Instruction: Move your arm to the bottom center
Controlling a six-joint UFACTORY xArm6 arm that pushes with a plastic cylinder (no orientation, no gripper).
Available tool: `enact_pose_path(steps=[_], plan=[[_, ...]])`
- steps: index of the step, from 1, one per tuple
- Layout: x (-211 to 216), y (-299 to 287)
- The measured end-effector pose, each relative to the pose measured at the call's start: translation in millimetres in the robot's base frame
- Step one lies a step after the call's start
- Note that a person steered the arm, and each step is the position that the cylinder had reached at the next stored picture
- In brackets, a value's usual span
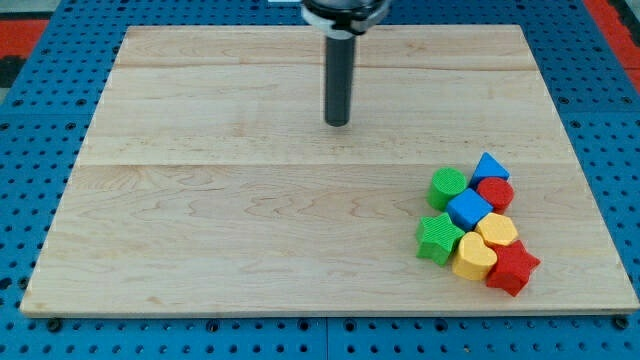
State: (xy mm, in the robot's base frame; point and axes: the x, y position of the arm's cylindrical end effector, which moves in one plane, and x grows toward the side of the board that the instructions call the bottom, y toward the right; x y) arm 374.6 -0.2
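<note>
So right now our rod is on the move up near the view's top, a bit right of the middle, with my tip [338, 123] moving over bare wood of the worktop [220, 230]. There's no gripper on this rig at all, just the rod, so nothing is opening, closing or holding anything.

The target is the bottom center of the board, which is basically straight down the view from where we are. Looks like an easy run to us: the lane below the tip is plain wood all the way to the near edge.

All the blocks are bunched at the view's lower right, well apart from the tip: green cylinder [448, 186], blue triangle [489, 166], red cylinder [495, 192], blue cube [469, 209], green star [438, 238], two yellow blocks [497, 230] [473, 256] and a red star [512, 268].

Our advice: go straight down, don't drift right toward that pile, and stop short of the board's lip.

No labels, brands or writing that we can spot anywhere.
</note>
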Motion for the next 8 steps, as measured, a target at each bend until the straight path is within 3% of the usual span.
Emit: enact_pose_path(steps=[1, 3, 4, 7, 8], plan=[[0, -32], [2, -33], [33, -33], [191, 9], [193, 9]])
